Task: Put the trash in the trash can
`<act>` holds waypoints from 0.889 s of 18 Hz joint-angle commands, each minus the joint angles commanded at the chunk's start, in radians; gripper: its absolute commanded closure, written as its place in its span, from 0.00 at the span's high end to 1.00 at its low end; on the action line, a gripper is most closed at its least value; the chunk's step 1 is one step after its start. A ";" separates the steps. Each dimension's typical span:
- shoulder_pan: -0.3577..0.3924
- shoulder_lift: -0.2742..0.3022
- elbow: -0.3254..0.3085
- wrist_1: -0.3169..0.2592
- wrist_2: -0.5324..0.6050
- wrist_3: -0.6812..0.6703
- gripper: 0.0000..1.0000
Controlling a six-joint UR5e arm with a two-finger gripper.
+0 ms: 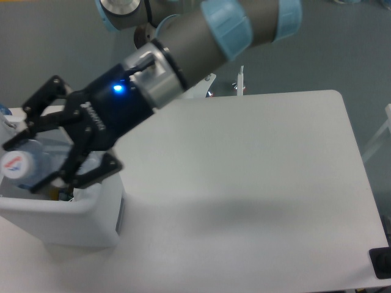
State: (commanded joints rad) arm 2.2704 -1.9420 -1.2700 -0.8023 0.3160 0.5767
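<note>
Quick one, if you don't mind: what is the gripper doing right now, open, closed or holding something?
Gripper: closed on the plastic bottle, holding it over the open trash can.

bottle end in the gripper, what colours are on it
White with a red and blue mark, on the bottle in the gripper; camera view.

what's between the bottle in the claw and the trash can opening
Nothing visible. The claw holds the bottle right over the open trash can, with no lid or other object seen between them.
</note>
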 joint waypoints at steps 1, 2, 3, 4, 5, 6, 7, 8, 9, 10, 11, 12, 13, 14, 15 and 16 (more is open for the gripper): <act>-0.006 0.006 -0.028 0.000 0.002 0.014 0.45; -0.008 0.023 -0.061 0.000 0.002 0.035 0.47; -0.008 0.035 -0.096 0.000 0.003 0.070 0.52; -0.008 0.046 -0.121 0.000 0.003 0.112 0.59; -0.008 0.051 -0.138 0.000 0.002 0.142 0.76; -0.008 0.054 -0.143 0.000 0.003 0.149 0.97; -0.008 0.058 -0.143 0.000 0.003 0.147 1.00; -0.008 0.058 -0.143 -0.002 0.003 0.146 1.00; -0.005 0.060 -0.143 -0.002 0.003 0.144 1.00; 0.000 0.058 -0.143 -0.002 0.003 0.144 1.00; 0.006 0.060 -0.143 -0.002 0.005 0.144 1.00; 0.017 0.060 -0.143 -0.002 0.005 0.143 1.00; 0.035 0.060 -0.143 -0.002 0.006 0.140 1.00; 0.058 0.060 -0.143 -0.003 0.008 0.135 1.00; 0.087 0.061 -0.144 -0.005 0.009 0.121 1.00; 0.119 0.060 -0.147 -0.005 0.009 0.108 1.00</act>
State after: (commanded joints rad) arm 2.3896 -1.8822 -1.4174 -0.8069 0.3252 0.6843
